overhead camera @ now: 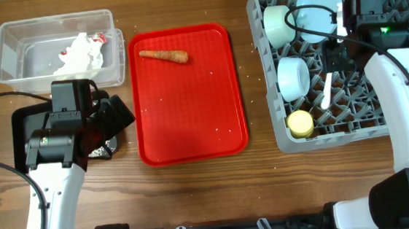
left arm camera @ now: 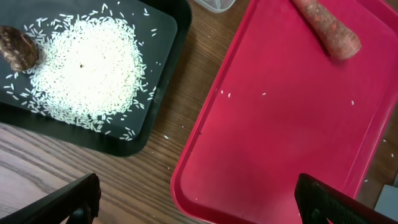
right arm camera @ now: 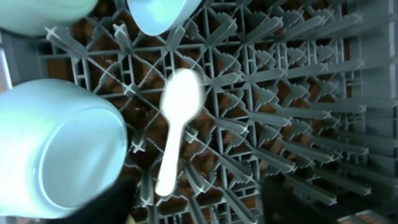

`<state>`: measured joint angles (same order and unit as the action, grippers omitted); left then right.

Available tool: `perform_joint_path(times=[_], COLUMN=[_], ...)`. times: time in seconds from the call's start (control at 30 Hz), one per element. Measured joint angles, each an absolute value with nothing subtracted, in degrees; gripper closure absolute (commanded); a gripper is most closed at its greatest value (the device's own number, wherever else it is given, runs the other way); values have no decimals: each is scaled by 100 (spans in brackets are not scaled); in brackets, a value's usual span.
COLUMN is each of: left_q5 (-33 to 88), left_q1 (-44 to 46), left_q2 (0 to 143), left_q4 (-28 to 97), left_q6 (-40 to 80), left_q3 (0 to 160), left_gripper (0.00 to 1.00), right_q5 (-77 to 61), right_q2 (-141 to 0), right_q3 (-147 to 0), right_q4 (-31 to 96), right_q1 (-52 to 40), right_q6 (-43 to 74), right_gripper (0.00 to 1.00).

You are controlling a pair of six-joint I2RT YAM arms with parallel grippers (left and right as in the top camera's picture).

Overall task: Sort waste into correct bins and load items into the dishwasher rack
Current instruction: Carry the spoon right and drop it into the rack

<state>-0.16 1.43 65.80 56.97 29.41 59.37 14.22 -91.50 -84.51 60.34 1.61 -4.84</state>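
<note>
The orange carrot lies at the far end of the red serving tray. My left gripper is open and empty over the tray's left edge, in the left wrist view too. That view shows the carrot, the black tray, the white rice and the brown lump. The clear tub holds the napkin and red wrapper. The grey rack holds the plate, mint bowl, blue bowl, yellow cup and spoon. My right gripper is open above the spoon.
The black tray lies mostly hidden under my left arm in the overhead view. A few stray rice grains lie on the red tray and on the wood beside it. The rack's pegs stand close under my right gripper.
</note>
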Motion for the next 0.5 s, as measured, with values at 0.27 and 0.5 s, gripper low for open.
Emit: perform_joint_path(times=[0.27, 0.5], left_q5=[-16, -16], left_q1=[143, 143], left_q2=[6580, 6580], left_q4=[5697, 5697], left_q6=[2941, 2941], left_q3=[5937, 5937], left_gripper=[0, 0], right_q5=[379, -303], right_q2=[-9150, -9085], right_q3=[-8471, -8906], right_q4=[6045, 4956], right_q1=[40, -1466], right_q6=[-325, 202], right_gripper=[21, 12])
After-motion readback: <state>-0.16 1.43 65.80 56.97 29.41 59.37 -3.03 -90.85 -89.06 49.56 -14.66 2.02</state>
